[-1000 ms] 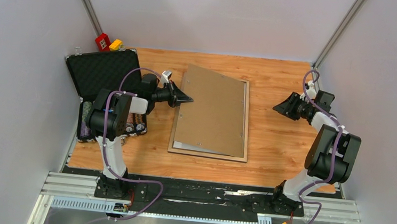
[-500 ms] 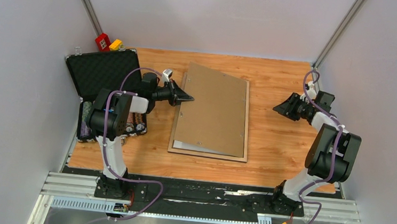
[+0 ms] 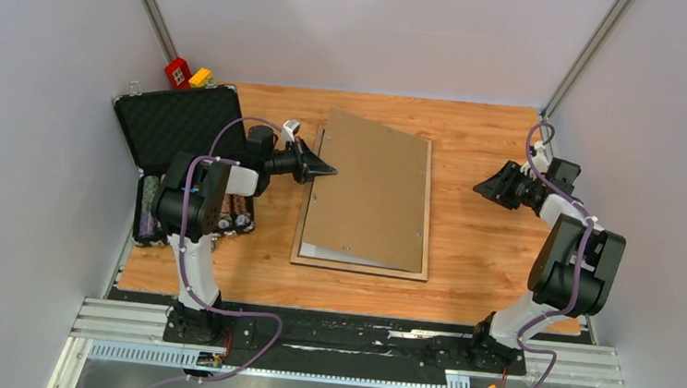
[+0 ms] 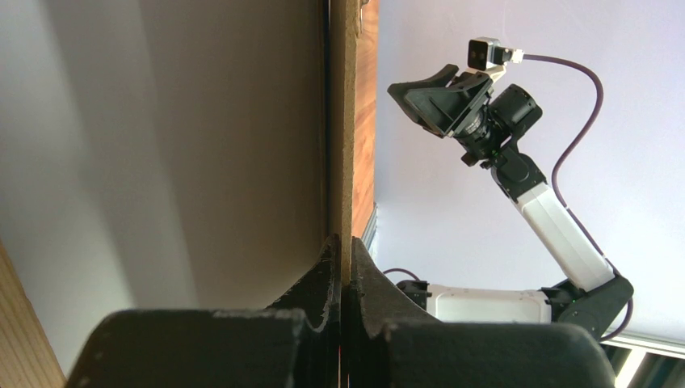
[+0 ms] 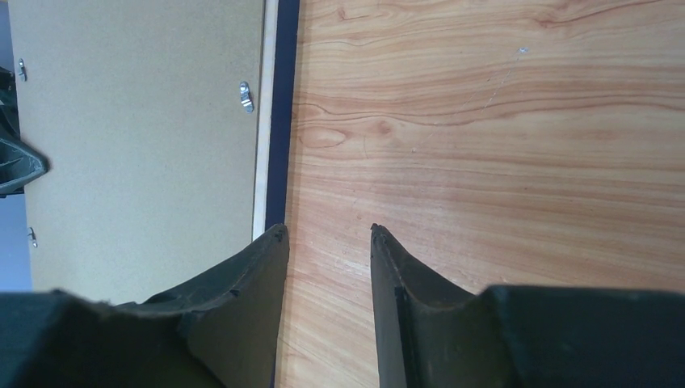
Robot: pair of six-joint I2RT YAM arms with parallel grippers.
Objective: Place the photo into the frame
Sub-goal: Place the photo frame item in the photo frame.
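I am pinching the left edge of the backing board [image 3: 372, 192] in my tightly closed left gripper [image 3: 328, 169], tilting it over the frame [image 3: 429, 210], which is lying back-up at the table's centre. My right gripper [image 3: 481, 186] is hovering at 3 o'clock, partly open and empty. At 9 o'clock, the open case [image 3: 174, 125] is holding rows of poker chips [image 3: 234, 215].

The frame [image 3: 362, 269] lay at the centre of the surface [image 3: 483, 251], with the backing panel [image 3: 372, 192] askew on top of it. The left tool [image 3: 328, 169] pinched its left edge. The case [image 3: 174, 125] sat further left, and the right tool [image 3: 479, 188] was well apart to the right.
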